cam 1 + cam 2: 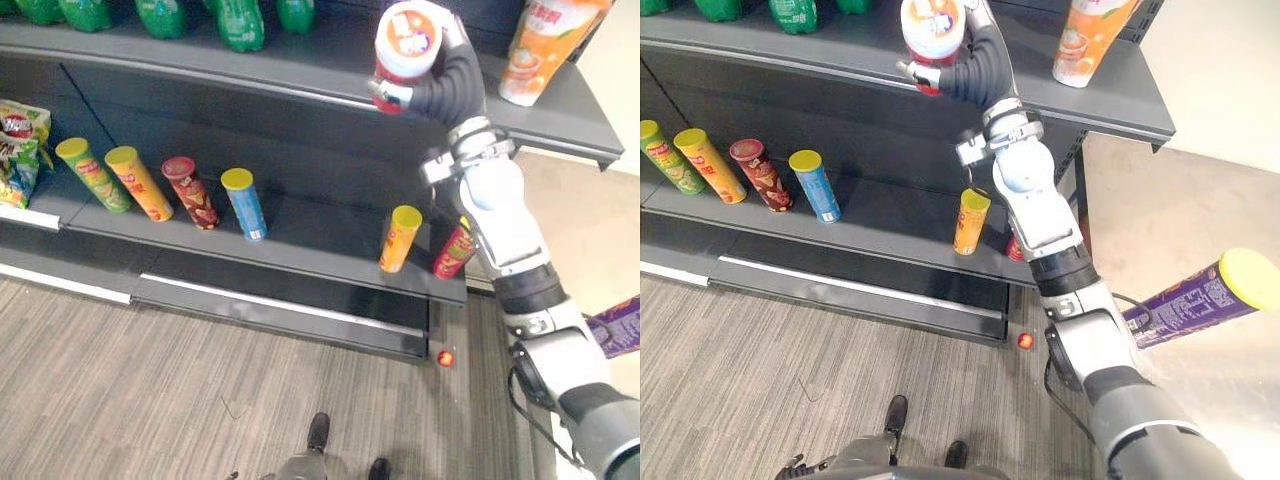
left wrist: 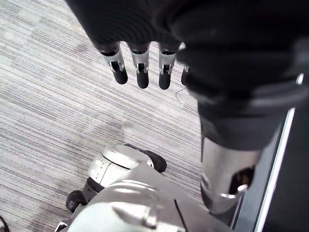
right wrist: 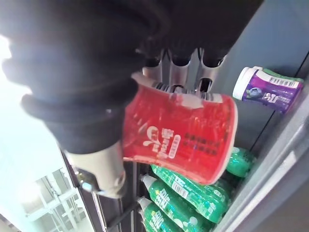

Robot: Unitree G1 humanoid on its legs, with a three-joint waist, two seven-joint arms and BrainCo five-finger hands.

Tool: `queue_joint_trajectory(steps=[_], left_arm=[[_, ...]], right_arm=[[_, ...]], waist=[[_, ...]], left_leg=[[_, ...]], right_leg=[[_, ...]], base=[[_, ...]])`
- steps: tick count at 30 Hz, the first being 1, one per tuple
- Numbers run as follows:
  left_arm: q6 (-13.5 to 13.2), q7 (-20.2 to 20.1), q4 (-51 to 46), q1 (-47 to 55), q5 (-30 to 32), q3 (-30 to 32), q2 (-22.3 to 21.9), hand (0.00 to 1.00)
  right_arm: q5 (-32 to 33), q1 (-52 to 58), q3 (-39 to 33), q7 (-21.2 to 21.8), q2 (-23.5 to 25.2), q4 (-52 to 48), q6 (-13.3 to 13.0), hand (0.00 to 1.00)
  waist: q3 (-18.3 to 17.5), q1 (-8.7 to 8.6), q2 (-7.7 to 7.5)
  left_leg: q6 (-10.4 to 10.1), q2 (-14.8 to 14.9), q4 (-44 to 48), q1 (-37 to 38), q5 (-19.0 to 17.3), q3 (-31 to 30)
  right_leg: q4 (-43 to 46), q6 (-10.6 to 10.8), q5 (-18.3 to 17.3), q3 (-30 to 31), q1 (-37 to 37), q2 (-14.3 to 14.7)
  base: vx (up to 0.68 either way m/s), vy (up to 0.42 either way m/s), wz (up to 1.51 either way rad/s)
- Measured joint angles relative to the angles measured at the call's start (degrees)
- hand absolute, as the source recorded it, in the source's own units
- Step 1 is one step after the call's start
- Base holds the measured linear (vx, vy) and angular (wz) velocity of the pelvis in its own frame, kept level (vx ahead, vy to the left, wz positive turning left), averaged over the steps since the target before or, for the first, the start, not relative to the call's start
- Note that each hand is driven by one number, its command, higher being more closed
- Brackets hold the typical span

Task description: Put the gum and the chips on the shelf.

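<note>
A red gum tub (image 1: 405, 45) with a white lid is up at the top shelf (image 1: 300, 70), over its front edge. My right hand (image 1: 445, 85) is shut on it, and in the right wrist view the fingers curl round the tub's red side (image 3: 183, 137). A purple and white gum bottle (image 3: 268, 89) stands on the shelf beyond it. A purple chips can (image 1: 1200, 295) with a yellow lid stands off to my right. My left hand (image 2: 140, 63) hangs low over the floor, its fingers straight and holding nothing.
Several chips cans stand on the lower shelf (image 1: 300, 250): green, orange, dark red, blue (image 1: 245, 203) and yellow (image 1: 400, 238). Green bottles (image 1: 240, 22) line the top shelf's left part, and an orange carton (image 1: 545, 45) stands at its right end. A snack bag (image 1: 20, 150) sits far left.
</note>
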Motion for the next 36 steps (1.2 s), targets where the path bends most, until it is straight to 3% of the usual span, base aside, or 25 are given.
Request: queue_joint_trajectory(steps=[6, 9, 19, 29, 36], left_arm=[[0.0, 0.0, -1.5, -0.5, -0.6, 1.1, 0.1, 0.00], [0.0, 0.0, -1.6, -1.4, -1.7, 1.1, 0.1, 0.00], [-0.1, 1.3, -3.3, -4.2, -4.9, 0.9, 0.1, 0.00], [-0.1, 2.1, -3.2, -5.0, -4.8, -0.2, 0.0, 0.00], [0.0, 2.1, -3.2, -5.0, -4.4, -0.2, -0.1, 0.00]], right_arm=[[0.5, -9.2, -2.4, -2.7, 0.2, 11.0, 1.6, 1.00], [1.1, -12.8, -5.4, -3.9, 0.2, 16.5, 2.1, 1.00], [3.4, -22.9, -11.4, -6.9, 0.1, 28.8, 3.2, 1.00], [4.7, -23.3, -11.4, -7.1, 0.2, 29.4, 3.1, 1.00], [4.2, -19.9, -8.1, -6.0, 0.5, 22.6, 3.1, 1.00]], waist=[[1.1, 1.01, -1.42], [2.0, 1.80, -1.56], [4.1, 1.88, -1.66], [4.2, 1.90, -1.65], [4.3, 1.51, -1.70]], left_leg=[[-0.4, 0.1, 0.0, -1.1, 0.2, -1.3], [-0.4, 0.1, 0.0, -1.2, 0.2, -1.4], [-0.8, 0.1, 0.0, -3.0, 0.6, -3.5], [-0.9, 0.3, 0.0, -3.1, 0.6, -2.6], [-0.9, 0.5, 0.0, -2.7, 0.6, -1.1]], right_leg=[[-0.8, -0.3, 0.2, -1.0, -0.2, 0.5], [-0.9, -0.3, 0.2, -1.1, -0.2, 0.5], [-0.9, -0.3, 0.2, -2.5, -1.3, 0.8], [-0.6, -0.3, 0.1, -1.5, -1.9, 0.9], [-0.5, -0.3, 0.1, -0.2, -2.0, 0.9]], base=[[0.02, -0.029, 0.11], [0.00, 0.000, 0.00], [0.01, -0.013, 0.09], [0.00, 0.000, -0.04], [0.01, -0.002, -0.09]])
